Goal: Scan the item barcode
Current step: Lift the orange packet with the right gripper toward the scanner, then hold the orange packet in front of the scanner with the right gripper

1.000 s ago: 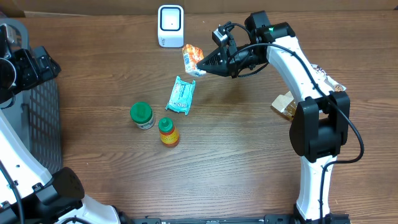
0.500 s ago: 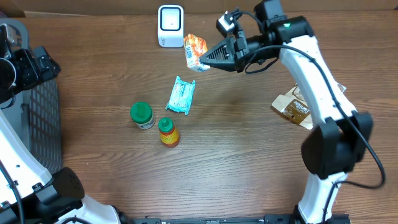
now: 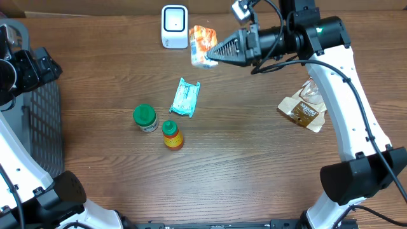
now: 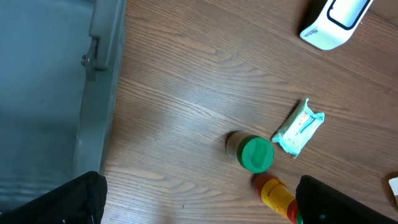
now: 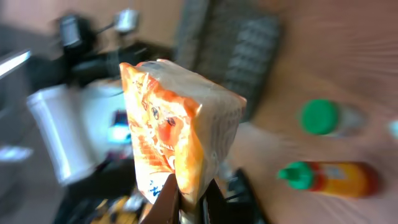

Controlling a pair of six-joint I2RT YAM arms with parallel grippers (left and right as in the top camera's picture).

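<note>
Near the back edge of the worktop (image 3: 254,165), our right claw (image 3: 212,55) is clenched on an orange snack packet (image 3: 201,43), just beside the white scanner (image 3: 174,25); its print we cannot read. At the left edge, our left claw (image 4: 199,196) gapes, released, by the grey basket (image 4: 43,93).

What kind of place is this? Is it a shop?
Probably a pretend shop checkout on a wooden table: there's a white barcode scanner, little groceries like a green-lidded jar and a sauce bottle, and a grey basket at the side.
</note>
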